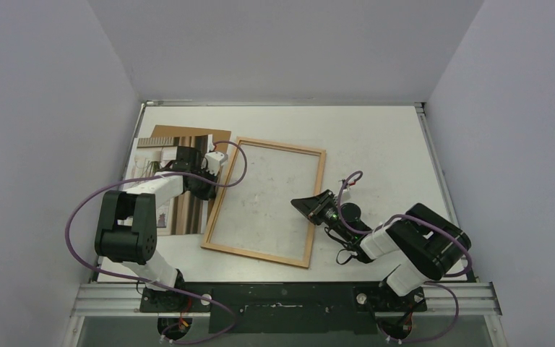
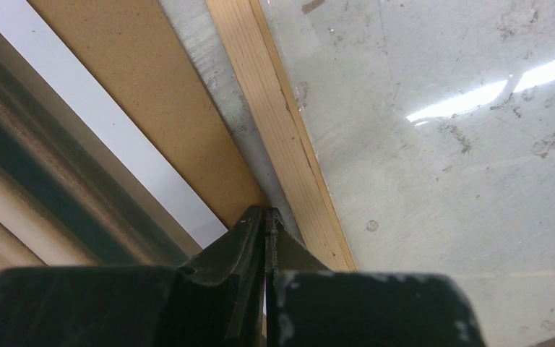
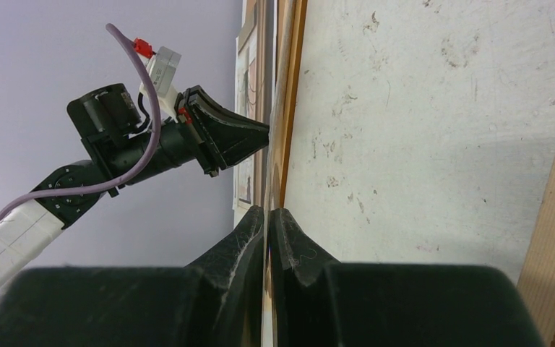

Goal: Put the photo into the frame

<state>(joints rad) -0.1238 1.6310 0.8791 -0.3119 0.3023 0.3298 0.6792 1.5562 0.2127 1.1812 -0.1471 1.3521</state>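
Top view first. Got the frame (image 1: 282,144) lying flat mid-surface, pane bare, nothing inside yet. Just left of it, spotting the photo (image 1: 186,215) picture side up, stacked on a brown backing board (image 1: 188,132) and partly hidden under the left arm. So: beside the frame, not in it. Looks like the left pincer (image 1: 212,188) parked right at the frame's left side. Seeing the right pincer (image 1: 296,204) raised well over the pane, close to the right side.

Left wrist view next. Shows the left pincer (image 2: 265,213) pressed together, gripping nothing. Tips poked down into the narrow strip of surface (image 2: 209,79) between the backing board (image 2: 144,87) and the wooden rail (image 2: 274,108). Guessing a wedge job here: closed tips for working against an edge, either nudging the frame or getting at the stack. Also catching the photo (image 2: 36,188) further left, white margin and dark stripes on top of the board.

Right wrist view last. Right pincer (image 3: 267,212) also pressed together, on the edge of a thin clear sheet, aimed across the pane (image 3: 419,108) toward the far side. Can make out the left pincer (image 3: 260,137) over there, nose right up against the frame's edge. Probably there to steady the frame and stop any skidding during a push from the other side. Can't tell about actual contact with the glass, though.
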